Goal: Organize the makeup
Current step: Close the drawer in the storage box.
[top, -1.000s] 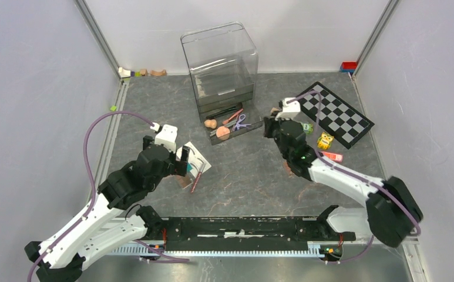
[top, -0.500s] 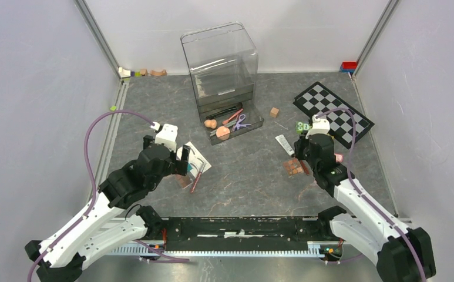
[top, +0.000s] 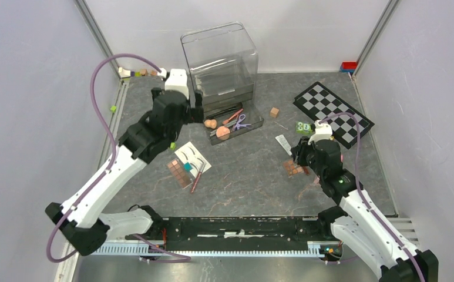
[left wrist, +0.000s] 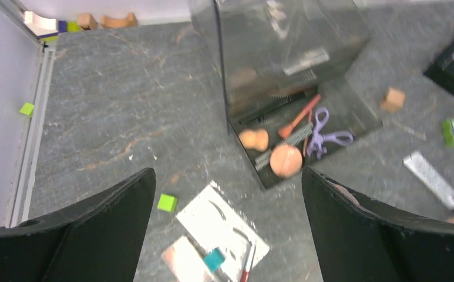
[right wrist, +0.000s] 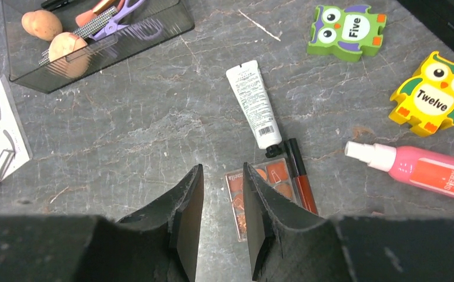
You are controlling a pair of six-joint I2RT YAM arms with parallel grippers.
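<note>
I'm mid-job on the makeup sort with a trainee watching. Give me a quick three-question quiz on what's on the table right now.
1. True or false: the lilac scissors lie inside the pulled-out clear drawer.
2. Which item do the fingers of the right gripper partly hide in its wrist view? A peach sponge; B brown eyeshadow palette; C pink spray bottle.
3. Fill in: the word on the yellow owl is "____".
Key: 1 true; 2 B; 3 Twelve.
</note>
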